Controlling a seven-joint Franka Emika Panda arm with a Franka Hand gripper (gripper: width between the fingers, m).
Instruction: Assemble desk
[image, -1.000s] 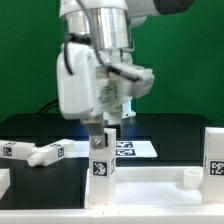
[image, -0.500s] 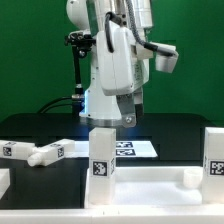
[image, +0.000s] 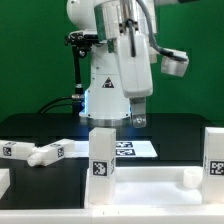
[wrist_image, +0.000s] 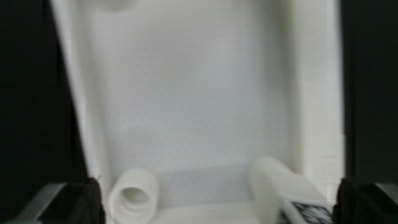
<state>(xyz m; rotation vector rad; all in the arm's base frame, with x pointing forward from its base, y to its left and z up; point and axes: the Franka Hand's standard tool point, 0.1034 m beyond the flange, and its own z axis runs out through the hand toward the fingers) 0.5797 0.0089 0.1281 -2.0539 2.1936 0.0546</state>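
The desk's white tabletop (image: 150, 192) lies upside down at the front, with one tagged leg (image: 101, 162) standing upright in it and another leg (image: 214, 155) upright at the exterior view's right. A round socket (image: 190, 178) sits near that corner. A loose tagged leg (image: 35, 152) lies on the black table at the exterior view's left. My gripper (image: 137, 118) hangs open above and behind the standing leg, apart from it and holding nothing. In the wrist view the tabletop (wrist_image: 196, 100) fills the picture, a socket (wrist_image: 137, 193) shows, and the gripper (wrist_image: 214, 205) has its dark fingers (wrist_image: 64, 205) spread wide.
The marker board (image: 130, 148) lies flat on the black table behind the tabletop, under the arm. A further white piece (image: 4, 181) shows at the exterior view's lower left edge. A green wall stands behind the robot's base.
The gripper has let go of the upright leg, risen, and swung toward the exterior view's right. The leg stays standing in the tabletop.
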